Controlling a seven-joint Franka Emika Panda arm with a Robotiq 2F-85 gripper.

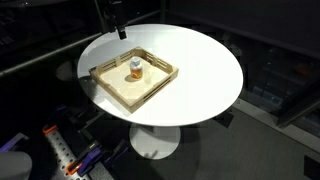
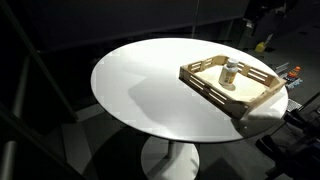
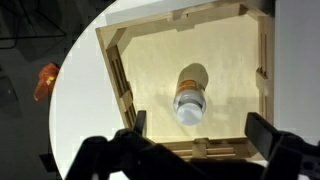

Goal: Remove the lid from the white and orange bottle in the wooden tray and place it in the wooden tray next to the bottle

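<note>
The white and orange bottle [image 1: 135, 71] stands upright in the middle of the wooden tray [image 1: 108, 76] on a round white table. The white lid [image 1: 135, 63] sits on top of the bottle. Both exterior views show the bottle [image 2: 230, 75] and the tray [image 2: 213, 92]. My gripper [image 1: 122, 34] hangs high above the tray. In the wrist view I look down on the lid [image 3: 189, 107], the bottle [image 3: 192, 78] and the tray [image 3: 116, 70]. The gripper [image 3: 200, 140] is open and empty, its fingers spread wide well above them.
The round white table [image 1: 205, 65] stands on a single pedestal with dark floor around it. An orange object [image 3: 45, 80] lies on the floor beside the table. A yellow object [image 2: 261, 46] sits beyond the table's far edge.
</note>
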